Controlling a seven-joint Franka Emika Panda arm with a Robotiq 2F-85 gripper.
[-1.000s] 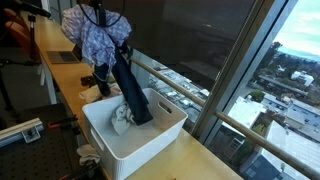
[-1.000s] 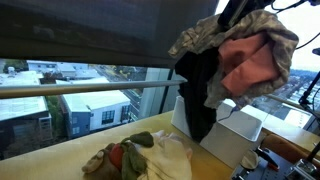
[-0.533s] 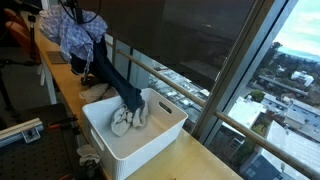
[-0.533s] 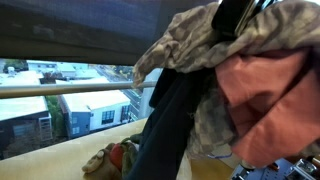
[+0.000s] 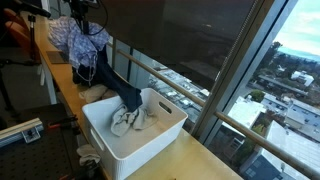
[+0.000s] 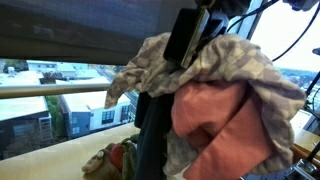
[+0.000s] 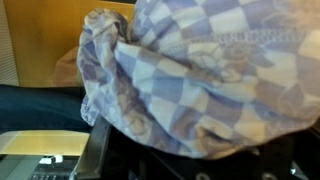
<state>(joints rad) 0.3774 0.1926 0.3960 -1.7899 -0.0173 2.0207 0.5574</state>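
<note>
I have the gripper [image 6: 182,52] up in the air with a bundle of laundry hanging from it. The fingertips are buried in fabric, so I cannot see the gap, but the jaws are clamped partway on the checkered cloth [image 6: 225,70], which fills nearly the whole wrist view. A pink garment [image 6: 222,125] is bunched under that cloth, and a dark garment [image 5: 118,88] trails from the bundle down over the rim into the white basket [image 5: 150,145]. The lower end of the dark garment lies against a pale cloth [image 5: 128,120] inside the basket. The bundle hangs above the wooden worktop [image 5: 205,162], past the basket's far corner and away from the window edge. In an exterior view a heap of clothes [image 6: 120,158] lies on the worktop below the bundle.
</note>
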